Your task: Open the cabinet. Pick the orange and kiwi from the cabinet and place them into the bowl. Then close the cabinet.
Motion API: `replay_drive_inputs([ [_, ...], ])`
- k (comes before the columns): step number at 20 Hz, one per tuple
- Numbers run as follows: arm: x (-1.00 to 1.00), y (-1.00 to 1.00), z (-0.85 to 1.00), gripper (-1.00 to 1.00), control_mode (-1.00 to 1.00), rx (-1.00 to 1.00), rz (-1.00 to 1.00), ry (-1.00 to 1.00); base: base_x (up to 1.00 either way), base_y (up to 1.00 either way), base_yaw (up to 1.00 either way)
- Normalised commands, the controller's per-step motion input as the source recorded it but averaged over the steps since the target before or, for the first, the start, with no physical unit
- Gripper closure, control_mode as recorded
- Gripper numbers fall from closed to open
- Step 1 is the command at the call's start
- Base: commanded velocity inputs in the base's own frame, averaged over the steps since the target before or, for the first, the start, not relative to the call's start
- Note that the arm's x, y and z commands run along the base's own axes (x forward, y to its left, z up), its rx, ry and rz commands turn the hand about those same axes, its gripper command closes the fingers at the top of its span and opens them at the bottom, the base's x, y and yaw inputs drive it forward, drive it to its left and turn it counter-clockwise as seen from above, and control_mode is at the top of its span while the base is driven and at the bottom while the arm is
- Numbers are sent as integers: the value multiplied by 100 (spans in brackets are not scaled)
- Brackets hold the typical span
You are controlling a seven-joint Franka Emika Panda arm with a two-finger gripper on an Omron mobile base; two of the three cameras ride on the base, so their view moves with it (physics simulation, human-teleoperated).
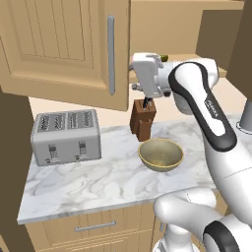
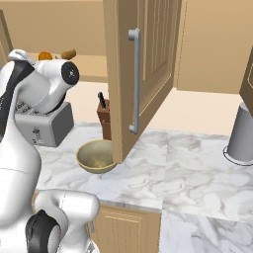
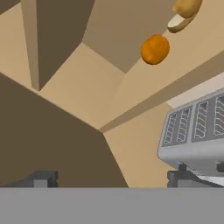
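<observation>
Hand view: the orange [image 3: 155, 49] is seen resting on the cabinet [image 3: 109, 87] shelf, just beside a tan-brown item [image 3: 183, 13]. The gripper [image 3: 111, 179] is held with jaws wide apart and nothing between them, well short of the fruit. The orange is judged light, firm and prone to roll, so it is best taken across its middle. The bowl [image 1: 161, 154] is seen bare inside on the counter [image 1: 98, 182]. The kiwi cannot be made out for certain.
</observation>
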Motion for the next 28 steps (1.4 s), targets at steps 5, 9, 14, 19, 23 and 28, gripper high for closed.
replay_drive_inputs([
  [5,19,13,0,-100,-100,6,6,7,0,0,0],
  [9,1,12,0,-100,-100,4,7,3,0,0,0],
  [14,-27,31,0,-100,-100,0,9,0,0,0,0],
  [19,-39,40,0,-100,-100,0,8,0,0,0,0],
  [23,-42,31,0,-100,-100,0,6,0,0,0,0],
  [28,-43,28,0,-100,-100,0,5,0,0,0,0],
])
